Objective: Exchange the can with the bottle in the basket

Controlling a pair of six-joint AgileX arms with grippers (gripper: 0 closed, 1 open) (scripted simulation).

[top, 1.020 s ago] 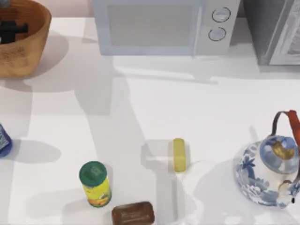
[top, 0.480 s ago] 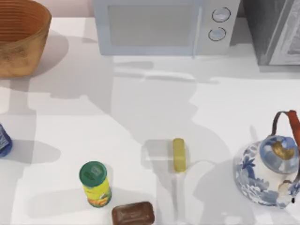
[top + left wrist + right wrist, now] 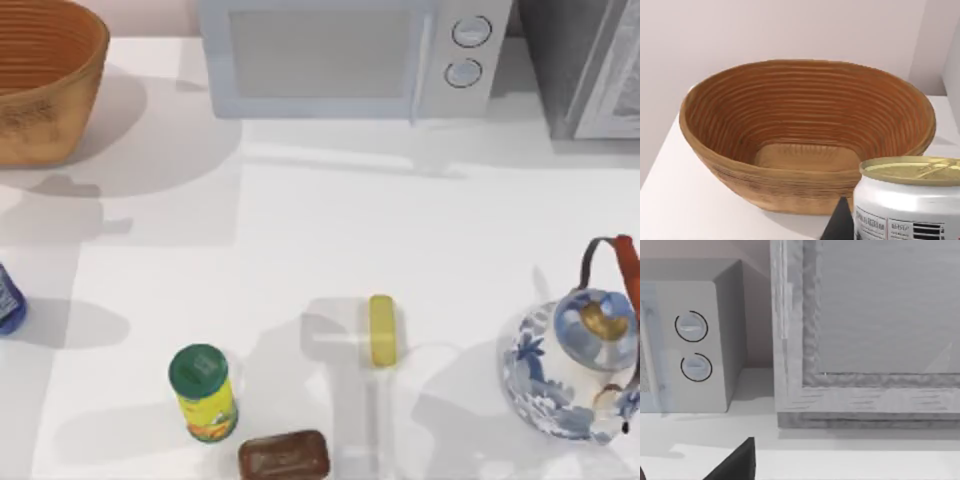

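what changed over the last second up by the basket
The dark gripper that reached into the basket a second ago has lifted out of the top view. The left wrist view shows the basket bare inside, and the can close before that camera. The green-lidded container, yellow bar and teapot stayed put.

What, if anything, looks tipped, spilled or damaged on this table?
Nothing stands out. The round orange-brown wicker basket sits level and empty. The small white can with a gold lid is upright, nearer the left wrist camera than the basket. The yellow container with a green lid stands upright.
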